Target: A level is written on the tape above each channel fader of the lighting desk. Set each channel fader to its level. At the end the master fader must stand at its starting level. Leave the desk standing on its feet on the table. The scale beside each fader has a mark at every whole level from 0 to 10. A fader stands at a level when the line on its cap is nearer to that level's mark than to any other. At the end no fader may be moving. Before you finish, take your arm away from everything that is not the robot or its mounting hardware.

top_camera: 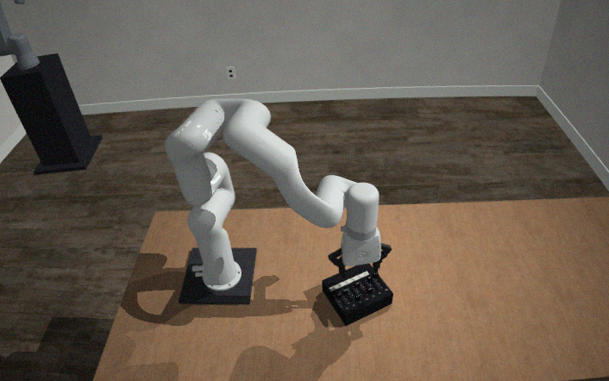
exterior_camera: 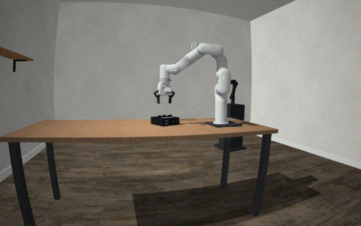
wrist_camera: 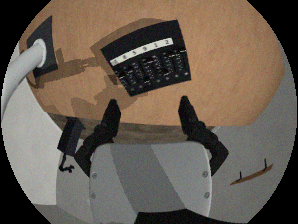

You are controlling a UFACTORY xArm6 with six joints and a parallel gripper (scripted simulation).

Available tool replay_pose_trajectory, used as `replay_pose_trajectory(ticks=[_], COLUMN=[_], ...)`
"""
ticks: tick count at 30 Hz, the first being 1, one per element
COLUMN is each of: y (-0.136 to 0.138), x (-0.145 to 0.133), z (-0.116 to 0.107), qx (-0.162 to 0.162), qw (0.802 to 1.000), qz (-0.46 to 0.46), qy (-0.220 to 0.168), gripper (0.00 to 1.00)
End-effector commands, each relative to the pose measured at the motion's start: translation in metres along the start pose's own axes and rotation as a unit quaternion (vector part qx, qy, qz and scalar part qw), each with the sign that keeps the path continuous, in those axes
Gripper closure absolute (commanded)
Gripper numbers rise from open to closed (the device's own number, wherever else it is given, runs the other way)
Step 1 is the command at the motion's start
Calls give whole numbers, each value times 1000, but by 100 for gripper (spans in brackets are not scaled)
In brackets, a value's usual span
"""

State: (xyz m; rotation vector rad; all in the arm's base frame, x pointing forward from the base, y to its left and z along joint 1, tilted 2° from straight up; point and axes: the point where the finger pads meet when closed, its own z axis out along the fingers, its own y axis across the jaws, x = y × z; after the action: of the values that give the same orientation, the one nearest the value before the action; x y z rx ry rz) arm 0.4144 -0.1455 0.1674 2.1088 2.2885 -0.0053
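Observation:
The lighting desk [top_camera: 356, 293] [exterior_camera: 164, 120] [wrist_camera: 149, 56] is a small black box standing on its feet on the wooden table [top_camera: 472, 287] [exterior_camera: 93, 130] [wrist_camera: 220, 23]. A white tape strip [top_camera: 348, 280] [wrist_camera: 145, 51] runs along its far edge above a row of several faders [top_camera: 359, 290] [wrist_camera: 154, 70]. The written levels and cap positions are small but can be made out. My gripper [top_camera: 359, 267] [exterior_camera: 163, 102] [wrist_camera: 148, 104] is open and empty. It hangs well above the desk, over its tape side, fingers pointing down.
The arm's dark base plate [top_camera: 218, 281] [exterior_camera: 223, 123] [wrist_camera: 39, 38] sits on the table beside the desk. A dark pedestal [top_camera: 49, 114] [exterior_camera: 235, 111] stands on the floor beyond the table. A wall shelf [exterior_camera: 13, 55] [wrist_camera: 253, 175] is far off.

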Motion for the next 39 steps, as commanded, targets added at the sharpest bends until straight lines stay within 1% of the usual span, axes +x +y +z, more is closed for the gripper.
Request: replay_pose_trajectory(ticks=[1,2,4,8,9,39], y=[3,3,2,2,2,2], x=[-32,-32,-40,-41,-41,-41], z=[37,37,46,48,48,48], qx=[-5,-5,-5,-5,-5,-5], qw=[993,993,989,988,988,988], qz=[-118,-118,-146,-152,-152,-152], qy=[4,4,4,4,4,4], gripper=[0,0,0,0,100,100])
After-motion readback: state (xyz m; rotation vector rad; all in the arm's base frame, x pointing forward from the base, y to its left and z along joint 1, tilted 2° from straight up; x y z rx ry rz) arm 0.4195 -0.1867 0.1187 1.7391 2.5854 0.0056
